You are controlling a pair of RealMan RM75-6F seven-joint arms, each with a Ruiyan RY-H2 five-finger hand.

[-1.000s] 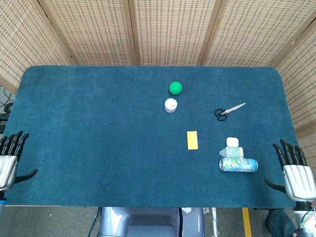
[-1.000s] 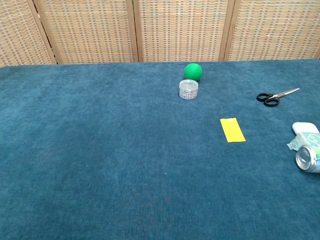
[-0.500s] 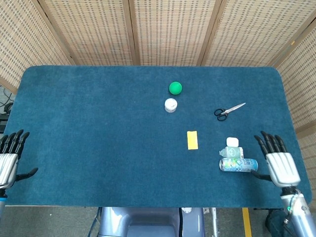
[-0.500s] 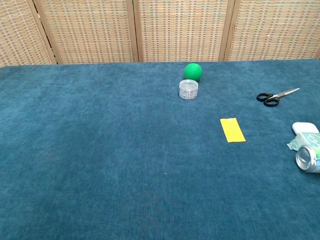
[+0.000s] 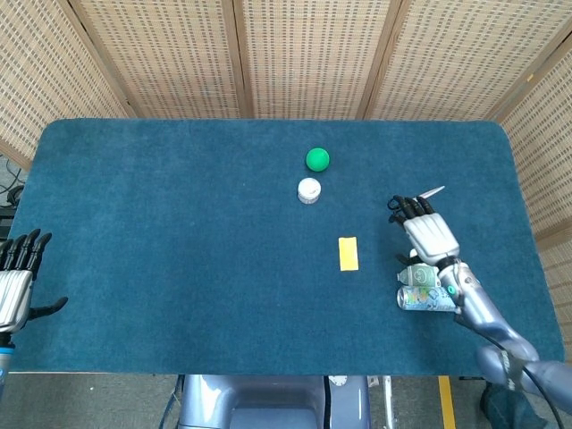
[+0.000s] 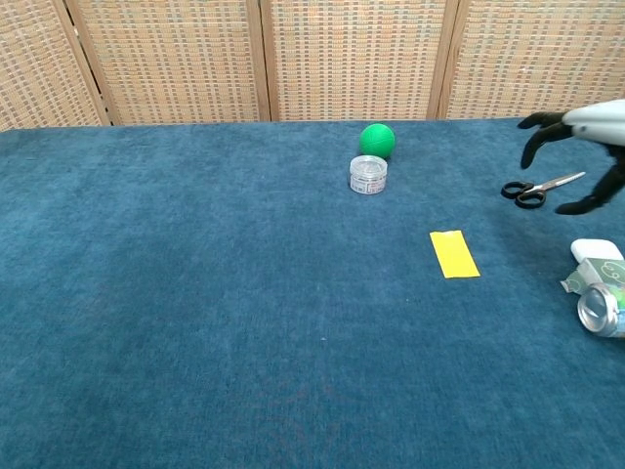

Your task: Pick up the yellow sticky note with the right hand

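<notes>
On the dark blue carpet-like table cover (image 5: 179, 223), a flat yellow rectangular sticky note (image 5: 348, 253) is lying near the middle-right, with nothing touching it; to the right of it the right hand (image 5: 427, 231) is hovering with its dark fingers (image 6: 543, 123) spread apart and gripping nothing, palm down, while in the chest view only its fingers and a pale edge of it are showing at the right border; under and just beyond the fingertips a pair of black-handled scissors with silver blades (image 6: 542, 187) is resting, blades pointing toward the far right; behind the hand, toward the near edge, a pale green and silver drink can lying on its side (image 5: 431, 298) is sitting just beside a small white and green packet (image 6: 594, 264); the printing on the can and the packet is too small to be read; farther back, a round green ball (image 5: 317, 159) is sitting close behind a small clear round jar with a white lid (image 5: 308, 189); at the near left corner the left hand (image 5: 16, 279) is hanging off the table edge, fingers open and apart, holding nothing; a woven rattan screen with wooden frames (image 5: 304, 54) is standing behind the table
</notes>
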